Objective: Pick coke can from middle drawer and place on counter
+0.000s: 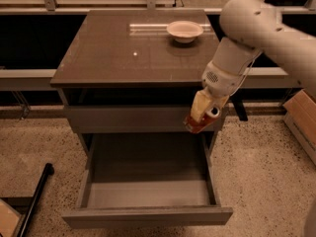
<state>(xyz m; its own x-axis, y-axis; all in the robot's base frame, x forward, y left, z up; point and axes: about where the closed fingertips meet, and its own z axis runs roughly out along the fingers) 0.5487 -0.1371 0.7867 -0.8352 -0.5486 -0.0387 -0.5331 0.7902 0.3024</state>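
Note:
My gripper (201,116) is shut on the red coke can (199,124) and holds it tilted in the air, above the right rear corner of the open middle drawer (148,184) and just below the counter's front edge. The drawer is pulled out and its grey inside shows nothing else. The glossy grey-brown counter (123,48) lies up and to the left of the can. My white arm comes down from the upper right.
A shallow white bowl (184,30) stands at the back right of the counter. A closed grey drawer front (128,117) sits just above the open one. A black pole (34,201) leans on the floor at the lower left. A cardboard box (301,117) is at the right.

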